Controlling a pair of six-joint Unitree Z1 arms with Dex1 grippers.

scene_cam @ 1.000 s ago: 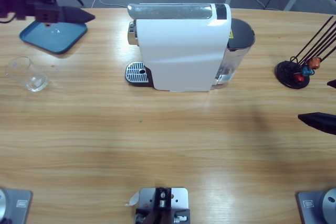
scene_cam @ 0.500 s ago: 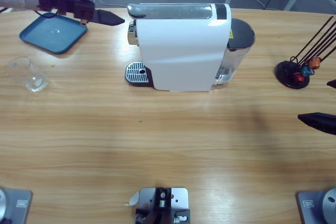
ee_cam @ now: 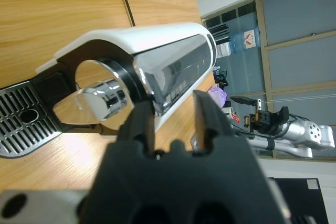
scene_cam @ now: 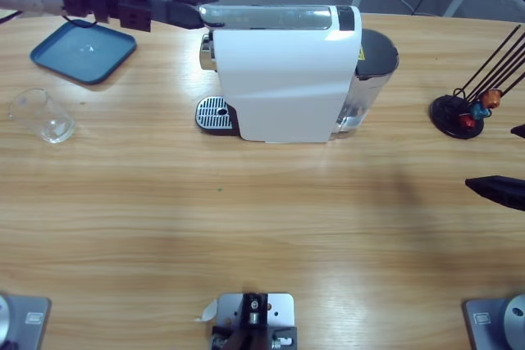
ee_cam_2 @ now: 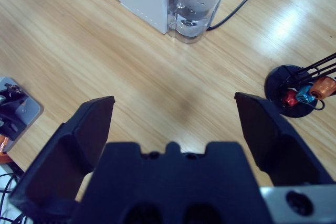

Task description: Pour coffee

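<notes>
**Left gripper at the coffee machine's lever, right gripper idle at the worktop's edge**

From above, a white coffee machine [scene_cam: 283, 79] stands near the back middle of the wooden worktop [scene_cam: 246, 219]; its chrome top lever [scene_cam: 267, 15] runs along the upper side, its drip grate [scene_cam: 213, 112] sticks out to the left, and its clear water tank [scene_cam: 369, 79] sits at the right end; the left gripper [scene_cam: 193, 4] reaches in from the upper left corner, its black tips at the lever's left end; a blue tray [scene_cam: 82, 51] lies below that arm, and an empty-looking glass cup [scene_cam: 41, 116] stands nearer the left edge, well apart from the grate; no pale yellowish coffee can be made out in the cup or elsewhere; a black capsule rack [scene_cam: 467, 108] with coloured capsules stands at the far right; the right gripper [scene_cam: 510, 161] shows only as black tips at the right edge.

Along the left wrist, the left gripper's jaws stand narrowly apart, holding nothing, with the shiny lever end just beyond them; the grate and the chrome spout [ee_cam: 100, 100] lie to the left.

Along the right wrist, the right gripper's jaws are spread wide over bare wood; the water tank is at the top, the capsule rack at the right.
</notes>
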